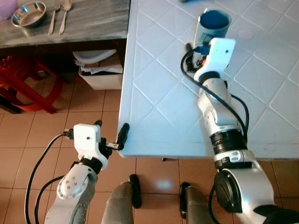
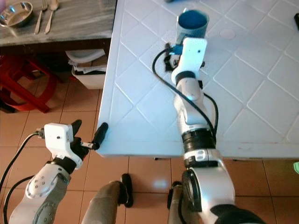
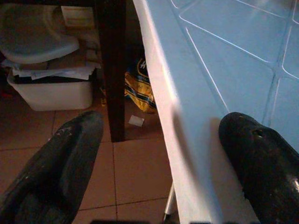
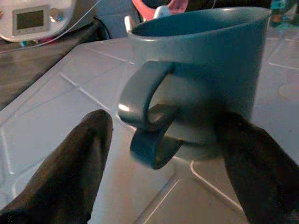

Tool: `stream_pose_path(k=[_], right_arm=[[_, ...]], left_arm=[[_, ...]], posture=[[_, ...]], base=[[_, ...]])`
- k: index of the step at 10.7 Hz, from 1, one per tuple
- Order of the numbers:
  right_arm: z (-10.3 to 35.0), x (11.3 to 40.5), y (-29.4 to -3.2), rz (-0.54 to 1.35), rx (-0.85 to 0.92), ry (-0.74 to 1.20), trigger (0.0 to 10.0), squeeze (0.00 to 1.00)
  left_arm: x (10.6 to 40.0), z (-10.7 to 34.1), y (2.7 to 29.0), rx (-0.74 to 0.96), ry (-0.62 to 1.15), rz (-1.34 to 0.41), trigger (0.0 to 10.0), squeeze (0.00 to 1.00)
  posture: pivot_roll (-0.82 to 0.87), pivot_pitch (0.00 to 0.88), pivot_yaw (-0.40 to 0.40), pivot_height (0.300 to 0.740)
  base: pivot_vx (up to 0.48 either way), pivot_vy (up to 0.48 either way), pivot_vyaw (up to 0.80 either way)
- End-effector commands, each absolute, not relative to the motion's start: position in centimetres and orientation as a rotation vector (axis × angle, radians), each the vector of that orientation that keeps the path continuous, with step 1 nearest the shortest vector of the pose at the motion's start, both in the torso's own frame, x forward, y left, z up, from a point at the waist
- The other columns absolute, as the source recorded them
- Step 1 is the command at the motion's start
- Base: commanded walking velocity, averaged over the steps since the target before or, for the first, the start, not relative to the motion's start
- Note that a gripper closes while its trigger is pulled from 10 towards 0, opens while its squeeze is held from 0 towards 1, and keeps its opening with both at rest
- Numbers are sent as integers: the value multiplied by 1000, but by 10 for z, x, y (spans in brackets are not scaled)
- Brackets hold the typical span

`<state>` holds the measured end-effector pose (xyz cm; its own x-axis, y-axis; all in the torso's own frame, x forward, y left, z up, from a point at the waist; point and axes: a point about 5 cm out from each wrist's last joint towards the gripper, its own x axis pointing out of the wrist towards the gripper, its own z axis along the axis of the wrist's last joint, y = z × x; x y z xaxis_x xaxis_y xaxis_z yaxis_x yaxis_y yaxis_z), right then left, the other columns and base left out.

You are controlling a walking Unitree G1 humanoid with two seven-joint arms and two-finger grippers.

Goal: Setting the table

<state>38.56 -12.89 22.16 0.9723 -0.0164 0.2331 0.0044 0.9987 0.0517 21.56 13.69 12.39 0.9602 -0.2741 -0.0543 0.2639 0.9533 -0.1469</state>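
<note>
Progress on setting the table looked slight: the white table (image 1: 154,93) filling the centre and right of the frame carried a single blue mug (image 1: 214,24) near its upper middle, standing upright, and little else that could be made out. The right gripper (image 4: 163,154) reached over the tabletop to that mug, its two black fingers (image 4: 79,154) spread on either side of the handle and lower body; in the right wrist view the far finger seemed close against the mug's wall, but whether either finger touched it could not be told. The mug was not pinched. The left gripper (image 1: 112,137) hung at the lower left of the frame by the table's near corner, fingers spread and empty, one over the tabletop edge and the other out over the tiled floor (image 1: 51,135). A metal bowl (image 1: 29,13), a fork (image 1: 54,16) and a spoon (image 1: 64,15) lay together on the dark wooden counter (image 1: 88,21) at the upper left, well apart from the white table, so by my reading the cutlery and bowl remained to be brought over and most of the job was ahead
</note>
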Motion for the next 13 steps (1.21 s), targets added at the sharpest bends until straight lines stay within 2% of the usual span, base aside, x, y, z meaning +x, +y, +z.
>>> stream_pose_path(k=[1, 13], right_arm=[[225, 387, -128, -6, 57, -252, 0, 0], [214, 380, -138, 34, 68, -265, 0, 0]], left_arm=[[211, 117, 139, -128, 119, -281, 10000, 0], [222, 114, 136, -123, 107, -276, 10000, 0]], posture=[[119, 335, 125, 740], [94, 291, 103, 740]], base=[[0, 0, 0], [0, 0, 0]])
